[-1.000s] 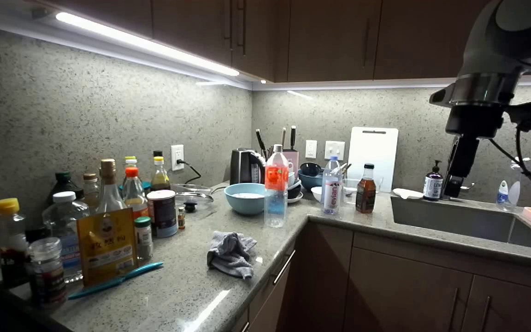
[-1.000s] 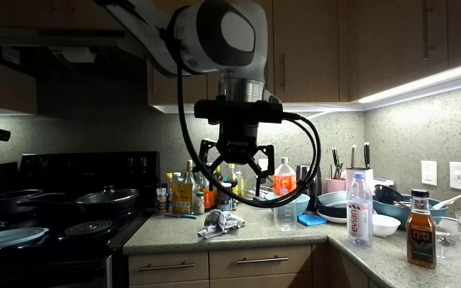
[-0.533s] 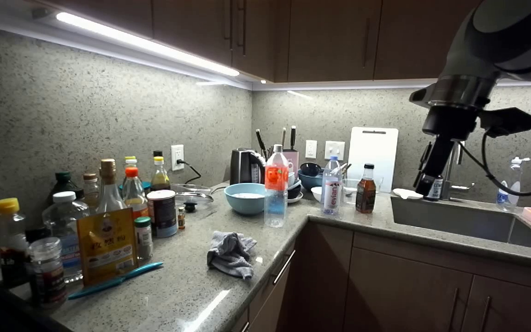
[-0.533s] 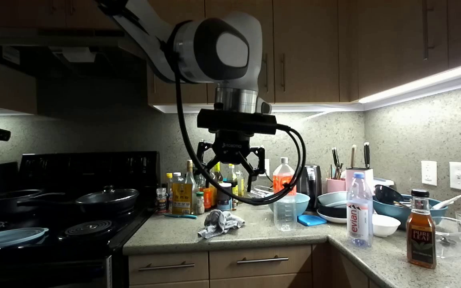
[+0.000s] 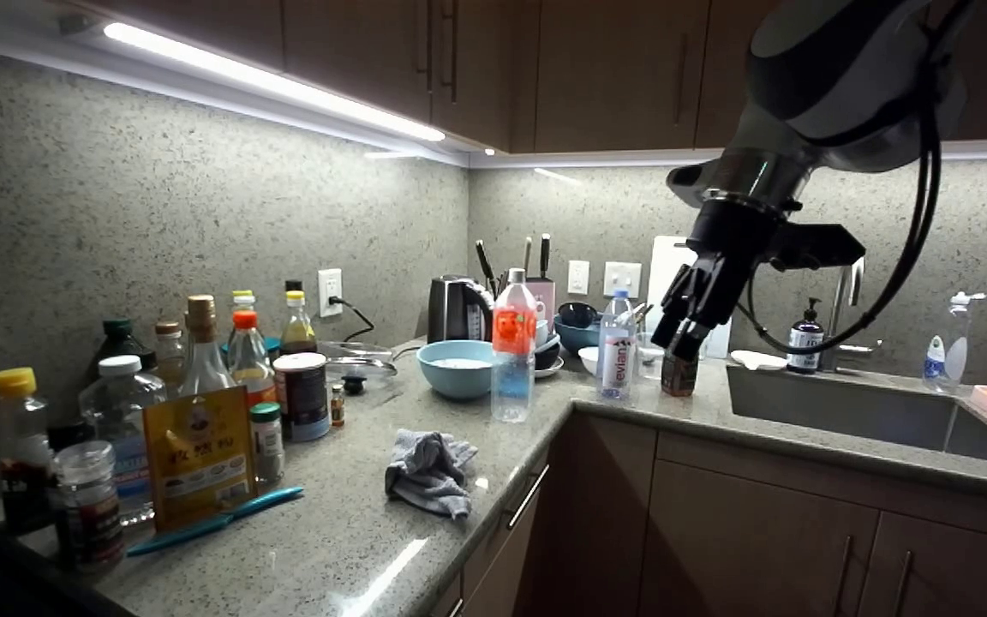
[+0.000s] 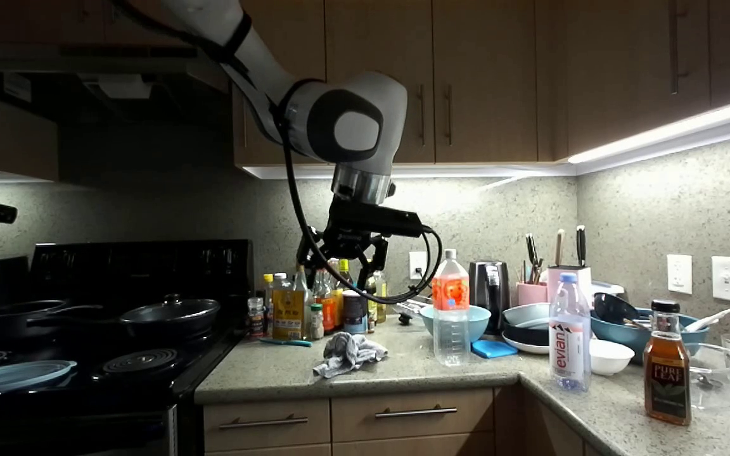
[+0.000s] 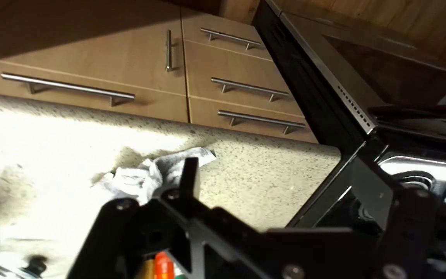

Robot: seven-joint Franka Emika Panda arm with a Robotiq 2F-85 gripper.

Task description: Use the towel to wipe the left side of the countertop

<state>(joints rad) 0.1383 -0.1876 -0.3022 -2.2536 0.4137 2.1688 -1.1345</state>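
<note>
The grey towel [image 5: 431,473] lies crumpled on the speckled countertop [image 5: 314,561] near its front edge. It also shows in an exterior view [image 6: 349,356], right of the stove. My gripper [image 6: 333,278] hangs in the air above the countertop, tilted, well clear of the towel. It also shows in an exterior view [image 5: 673,343], in front of the tea bottle. In the wrist view the gripper [image 7: 281,178] stands open, its fingers wide apart with nothing between them. The towel [image 7: 145,176] is partly hidden behind one finger there.
Several seasoning bottles and a yellow packet [image 5: 200,463] line the wall side, with a turquoise knife [image 5: 215,523] before them. A tall orange-labelled bottle [image 6: 451,294] and a blue bowl [image 5: 457,370] stand beyond the towel. The black stove [image 6: 213,354] borders the countertop.
The arm has moved level and, in an exterior view, leftward toward the towel's side of the counter. The gripper has tilted and stays open. The towel has not moved.
</note>
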